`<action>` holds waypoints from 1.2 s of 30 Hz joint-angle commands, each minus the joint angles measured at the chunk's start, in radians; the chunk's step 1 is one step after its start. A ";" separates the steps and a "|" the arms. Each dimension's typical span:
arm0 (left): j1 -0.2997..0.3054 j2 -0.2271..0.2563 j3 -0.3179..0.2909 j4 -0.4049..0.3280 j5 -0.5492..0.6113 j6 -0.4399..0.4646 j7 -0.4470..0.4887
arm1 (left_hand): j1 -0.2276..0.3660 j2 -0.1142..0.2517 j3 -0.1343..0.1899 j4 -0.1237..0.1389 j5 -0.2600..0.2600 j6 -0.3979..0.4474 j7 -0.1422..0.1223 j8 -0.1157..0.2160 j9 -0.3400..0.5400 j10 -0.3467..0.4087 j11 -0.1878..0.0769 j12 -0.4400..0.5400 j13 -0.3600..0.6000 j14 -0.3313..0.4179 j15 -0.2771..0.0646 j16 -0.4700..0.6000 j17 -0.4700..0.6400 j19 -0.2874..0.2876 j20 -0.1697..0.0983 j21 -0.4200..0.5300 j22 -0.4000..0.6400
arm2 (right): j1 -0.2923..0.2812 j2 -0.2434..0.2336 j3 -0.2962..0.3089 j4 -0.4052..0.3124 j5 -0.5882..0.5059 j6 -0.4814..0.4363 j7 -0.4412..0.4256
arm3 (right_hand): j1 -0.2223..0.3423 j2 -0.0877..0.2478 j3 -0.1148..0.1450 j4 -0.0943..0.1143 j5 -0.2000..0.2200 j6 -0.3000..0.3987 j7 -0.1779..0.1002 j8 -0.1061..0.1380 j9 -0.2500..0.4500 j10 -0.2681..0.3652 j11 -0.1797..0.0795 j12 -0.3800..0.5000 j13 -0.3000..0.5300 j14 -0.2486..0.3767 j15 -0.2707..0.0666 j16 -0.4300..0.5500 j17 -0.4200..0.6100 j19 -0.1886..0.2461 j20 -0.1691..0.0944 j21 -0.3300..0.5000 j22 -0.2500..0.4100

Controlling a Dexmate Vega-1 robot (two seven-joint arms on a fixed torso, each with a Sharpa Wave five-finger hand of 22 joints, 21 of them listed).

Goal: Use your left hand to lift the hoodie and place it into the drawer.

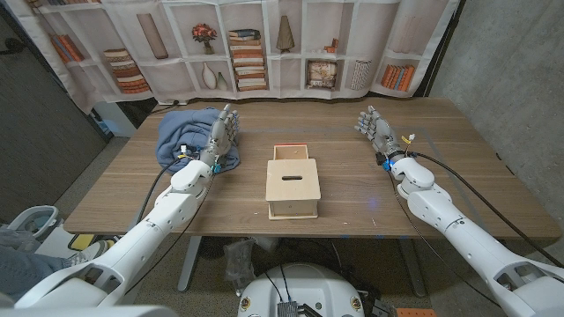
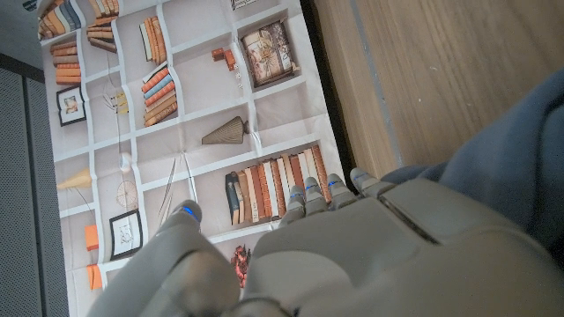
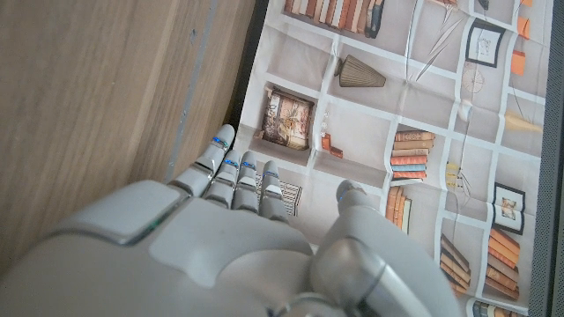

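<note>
A crumpled blue hoodie (image 1: pixel 183 134) lies on the table's far left part. My left hand (image 1: pixel 222 132) stands at the hoodie's right edge, fingers apart and pointing away from me, holding nothing. In the left wrist view the hoodie (image 2: pixel 515 167) shows as blue cloth beside that hand (image 2: pixel 352 255). A small wooden drawer box (image 1: pixel 293 187) sits at the table's middle, its drawer (image 1: pixel 290 152) pulled out toward the far side. My right hand (image 1: pixel 375 129) is raised at the far right with fingers apart and nothing in it; the right wrist view shows the same hand (image 3: pixel 238 238).
A printed bookshelf backdrop (image 1: pixel 264 44) hangs just behind the table's far edge. Bare wooden table (image 1: pixel 458 167) stretches right of the box. A person's knee (image 1: pixel 22 251) shows at the lower left corner.
</note>
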 commanded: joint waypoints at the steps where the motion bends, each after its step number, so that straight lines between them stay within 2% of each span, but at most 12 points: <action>1: 0.002 0.003 -0.003 0.005 -0.026 0.026 -0.019 | 0.006 -0.001 0.006 -0.003 0.008 -0.006 0.002 0.004 0.001 -0.008 0.002 0.007 0.002 -0.004 -0.001 0.006 0.003 -0.006 -0.011 0.006 0.005 | -0.026 -0.007 0.003 -0.050 0.008 -0.025 -0.028 | 0.009 -0.003 0.007 -0.003 0.004 0.011 -0.002 0.006 0.002 0.003 -0.001 0.002 0.001 0.006 0.000 0.003 0.003 0.003 -0.004 0.002 0.002; 3: 0.001 0.001 -0.002 0.007 -0.023 0.024 -0.016 | 0.013 0.005 0.007 -0.008 0.013 -0.002 0.006 0.005 0.000 -0.006 0.007 0.009 0.002 0.000 0.003 0.007 0.003 0.000 -0.039 0.007 0.005 | -0.037 -0.013 0.007 -0.065 0.005 -0.024 -0.038 | 0.009 -0.003 0.007 -0.003 0.004 0.011 -0.002 0.006 0.001 0.003 0.000 0.002 0.001 0.006 0.001 0.002 0.003 0.002 -0.003 0.001 0.002; 5: -0.003 -0.002 0.000 0.012 -0.025 0.021 -0.025 | 0.016 0.008 0.007 -0.011 0.015 0.000 0.007 0.005 0.000 -0.005 0.011 0.009 0.001 0.003 0.006 0.008 0.002 0.006 -0.052 0.008 0.005 | -0.049 -0.022 0.012 -0.083 0.006 -0.029 -0.045 | 0.008 -0.003 0.007 -0.003 0.003 0.011 -0.003 0.006 0.001 0.003 0.002 0.002 0.001 0.006 0.001 0.002 0.003 0.001 -0.003 0.000 0.002; 9: -0.013 -0.006 0.007 0.019 -0.026 0.026 -0.039 | 0.020 0.010 0.006 -0.013 0.017 0.005 0.011 0.006 0.000 -0.002 0.008 0.010 0.001 0.009 0.004 0.009 0.002 0.011 -0.061 0.008 0.004 | -0.069 -0.036 0.017 -0.112 0.001 -0.037 -0.063 | 0.008 -0.003 0.006 -0.004 0.003 0.012 -0.003 0.006 0.000 0.002 0.002 0.002 0.000 0.005 0.001 0.002 0.003 0.001 -0.002 -0.002 0.002; 11: -0.018 -0.005 0.012 0.017 -0.025 0.035 -0.044 | 0.021 0.011 0.006 -0.014 0.018 0.004 0.011 0.006 -0.001 -0.002 0.007 0.010 0.001 0.008 0.003 0.009 0.002 0.011 -0.060 0.008 0.004 | -0.076 -0.038 0.020 -0.115 0.005 -0.036 -0.064 | 0.008 -0.003 0.006 -0.004 0.003 0.011 -0.003 0.006 -0.001 0.002 0.002 0.001 0.000 0.005 0.001 0.001 0.002 0.000 -0.001 -0.002 0.002; 14: -0.023 -0.005 0.017 0.012 -0.025 0.048 -0.045 | 0.025 0.015 0.006 -0.017 0.021 0.003 0.013 0.005 -0.001 -0.004 0.012 0.009 0.000 0.008 0.002 0.008 0.002 0.010 -0.039 0.006 0.004 | -0.083 -0.039 0.024 -0.113 0.013 -0.031 -0.058 | 0.008 -0.005 0.005 -0.005 0.003 0.011 -0.003 0.006 -0.002 0.003 0.004 0.001 0.000 0.000 0.004 -0.002 0.002 -0.004 0.001 -0.005 0.002; 17: -0.026 -0.001 0.022 -0.002 -0.021 0.065 -0.039 | 0.031 0.019 0.005 -0.021 0.024 0.011 0.028 0.007 -0.001 0.002 0.027 0.011 0.000 0.019 0.015 0.010 0.001 0.022 -0.051 0.009 0.004 | -0.088 -0.040 0.027 -0.111 0.015 -0.027 -0.055 | 0.015 -0.007 0.005 -0.015 0.003 0.012 0.022 0.005 -0.009 -0.021 0.022 -0.011 -0.004 -0.022 0.014 -0.015 -0.005 -0.009 0.003 -0.015 0.001; 19: -0.028 0.002 0.025 -0.010 -0.022 0.074 -0.043 | 0.032 0.019 0.005 -0.022 0.024 0.011 0.030 0.006 -0.001 0.002 0.028 0.011 -0.001 0.020 0.016 0.011 0.001 0.022 -0.052 0.008 0.004 | -0.091 -0.039 0.029 -0.105 0.022 -0.019 -0.045 | 0.021 -0.010 0.004 -0.022 0.004 0.001 0.050 0.000 -0.013 -0.034 0.024 -0.018 -0.008 -0.029 0.015 -0.022 -0.011 -0.010 0.006 -0.022 0.000; 20: -0.028 0.005 0.027 -0.016 -0.021 0.078 -0.045 | 0.033 0.019 0.005 -0.022 0.024 0.011 0.031 0.006 -0.001 0.001 0.028 0.011 -0.001 0.020 0.016 0.010 0.001 0.022 -0.052 0.008 0.004 | -0.093 -0.039 0.030 -0.105 0.024 -0.019 -0.045 | 0.021 -0.010 0.003 -0.023 0.004 -0.002 0.055 -0.001 -0.014 -0.036 0.023 -0.019 -0.009 -0.031 0.015 -0.023 -0.012 -0.011 0.008 -0.024 0.000; 28: -0.018 0.026 0.033 -0.077 -0.012 0.094 -0.044 | 0.036 0.022 0.004 -0.024 0.026 0.008 0.028 0.004 -0.002 -0.003 0.023 0.009 -0.001 0.015 0.016 0.008 0.001 0.021 -0.047 0.006 0.004 | -0.107 -0.045 0.034 -0.112 0.024 -0.007 -0.040 | 0.022 -0.011 0.002 -0.026 0.004 -0.003 0.056 -0.001 -0.017 -0.024 0.022 -0.017 -0.011 -0.030 0.015 -0.024 -0.015 -0.012 0.008 -0.029 -0.001; 34: -0.009 0.024 0.036 -0.094 -0.012 0.082 -0.051 | 0.040 0.025 0.004 -0.026 0.027 0.011 0.028 0.005 -0.002 0.002 0.022 0.010 -0.001 0.020 0.015 0.009 0.001 0.022 -0.038 0.006 0.004 | -0.117 -0.046 0.037 -0.117 0.021 0.003 -0.046 | 0.019 -0.010 0.000 -0.026 0.004 -0.003 0.054 -0.001 -0.019 -0.009 0.018 -0.012 -0.014 -0.025 0.009 -0.023 -0.017 -0.013 0.008 -0.033 -0.001; 36: -0.007 0.026 0.038 -0.099 -0.007 0.080 -0.049 | 0.042 0.027 0.004 -0.027 0.028 0.015 0.028 0.006 -0.002 0.003 0.022 0.011 -0.002 0.024 0.015 0.010 0.001 0.027 -0.043 0.007 0.004 | -0.121 -0.045 0.039 -0.119 0.025 0.004 -0.046 | 0.020 -0.009 0.000 -0.027 0.004 -0.003 0.051 -0.001 -0.020 -0.007 0.017 -0.012 -0.014 -0.025 0.007 -0.023 -0.017 -0.013 0.008 -0.035 -0.001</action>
